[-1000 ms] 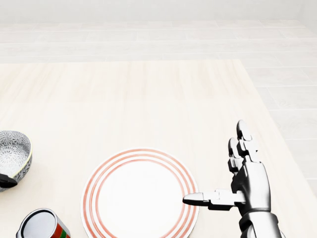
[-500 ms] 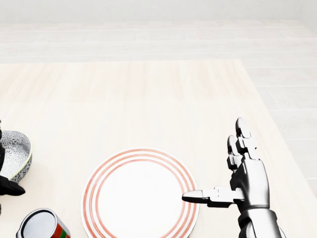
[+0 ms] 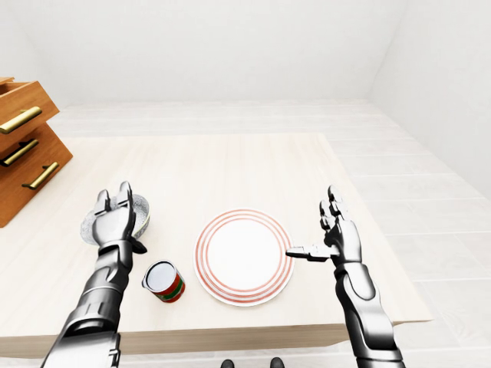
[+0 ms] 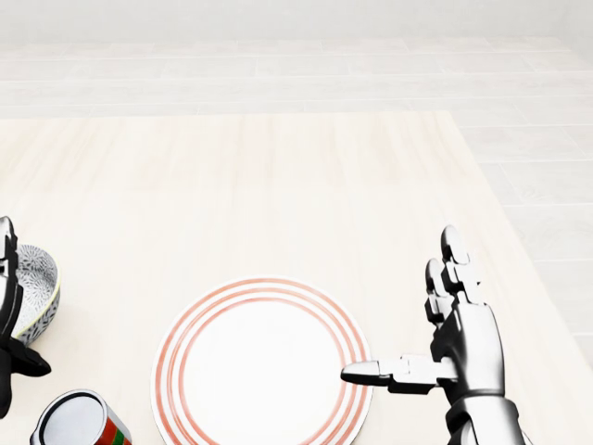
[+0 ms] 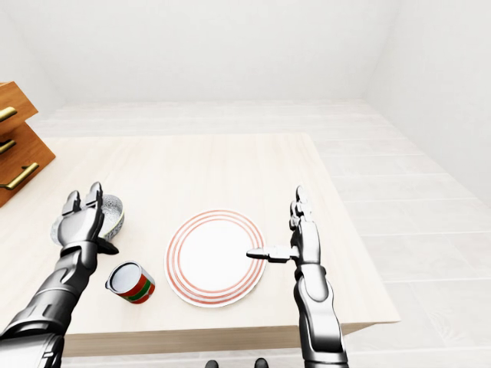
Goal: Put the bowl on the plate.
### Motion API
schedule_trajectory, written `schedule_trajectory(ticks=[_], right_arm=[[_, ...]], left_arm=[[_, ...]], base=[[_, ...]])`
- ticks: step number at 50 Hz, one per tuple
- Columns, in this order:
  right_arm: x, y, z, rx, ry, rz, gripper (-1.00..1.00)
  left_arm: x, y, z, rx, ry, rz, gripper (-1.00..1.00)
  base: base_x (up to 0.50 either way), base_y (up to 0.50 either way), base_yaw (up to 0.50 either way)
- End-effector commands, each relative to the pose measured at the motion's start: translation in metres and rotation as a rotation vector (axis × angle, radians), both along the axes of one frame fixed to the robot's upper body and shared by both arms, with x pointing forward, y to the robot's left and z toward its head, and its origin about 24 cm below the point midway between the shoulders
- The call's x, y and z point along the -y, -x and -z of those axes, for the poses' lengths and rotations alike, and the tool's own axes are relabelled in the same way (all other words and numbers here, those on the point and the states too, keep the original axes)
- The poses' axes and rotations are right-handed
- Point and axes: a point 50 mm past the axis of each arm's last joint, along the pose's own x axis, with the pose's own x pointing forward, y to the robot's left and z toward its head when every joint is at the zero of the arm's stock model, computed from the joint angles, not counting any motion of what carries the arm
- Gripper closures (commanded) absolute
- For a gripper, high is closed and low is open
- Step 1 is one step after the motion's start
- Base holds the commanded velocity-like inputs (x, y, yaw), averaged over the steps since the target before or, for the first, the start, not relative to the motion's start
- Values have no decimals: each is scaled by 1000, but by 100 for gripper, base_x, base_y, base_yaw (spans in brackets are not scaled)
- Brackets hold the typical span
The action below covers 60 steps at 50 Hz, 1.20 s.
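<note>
Left hand (image 3: 113,222) has advanced to the bowl (image 3: 141,216), fingers spread, no grip yet. I find the plate (image 3: 244,255) right of it bare; lift and placement remain.

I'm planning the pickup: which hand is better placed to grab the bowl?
Left. The left hand is open right at the bowl, at the left-eye view's left. The right hand stands open beyond the plate, away from the bowl.

No legible text on anything.
</note>
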Motion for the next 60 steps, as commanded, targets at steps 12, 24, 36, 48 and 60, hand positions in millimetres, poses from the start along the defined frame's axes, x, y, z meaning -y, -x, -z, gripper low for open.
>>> schedule_trajectory(ticks=[12,24,36,48,60], right_arm=[[0,2,1,-3,-2,-1,-100],[0,3,1,-4,-2,0,-100],[-1,-2,-6,23,2,-6,-100],[-2,-3,-7,27,2,-8,-100],[-1,0,-4,16,-3,-4,-100]], left_arm=[[-3,6,13,-59,1,-23,-100],[-3,7,16,-77,0,-25,-100],[-5,7,17,-97,17,-35,-100],[-7,9,19,-108,35,-47,-79],[-8,11,22,-125,28,-46,-31]], base=[[0,0,0],[0,0,0],[0,0,0],[0,0,0],[0,0,0]])
